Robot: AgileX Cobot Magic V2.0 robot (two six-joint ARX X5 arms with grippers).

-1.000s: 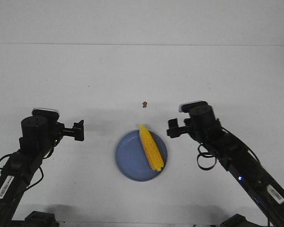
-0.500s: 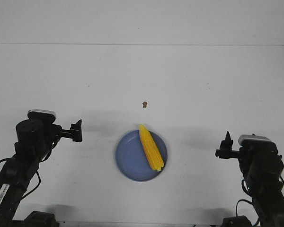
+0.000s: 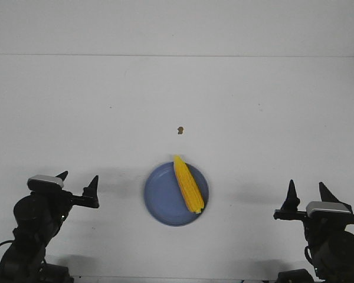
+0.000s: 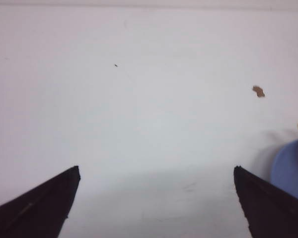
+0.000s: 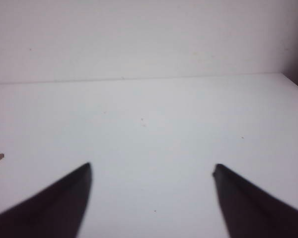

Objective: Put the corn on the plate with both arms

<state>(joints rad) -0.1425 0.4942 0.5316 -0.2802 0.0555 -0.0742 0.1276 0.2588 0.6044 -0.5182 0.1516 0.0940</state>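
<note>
The corn (image 3: 187, 184) lay on the plate (image 3: 160, 203), between the left gripper (image 3: 78, 184) and the right gripper (image 3: 308, 195), well apart from both. Each gripper stood wide open and held nothing. The cob was bright yellow and ridged, its pointed tip past the plate's far rim. The plate was round, shallow, smooth periwinkle blue, on the white table (image 3: 253, 106).

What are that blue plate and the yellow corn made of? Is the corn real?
The plate looks like smooth matte plastic or glazed ceramic: even periwinkle colour, no pattern. The corn is a very uniform bright yellow, which suggests a plastic replica, though these views can't rule out real corn.
</note>
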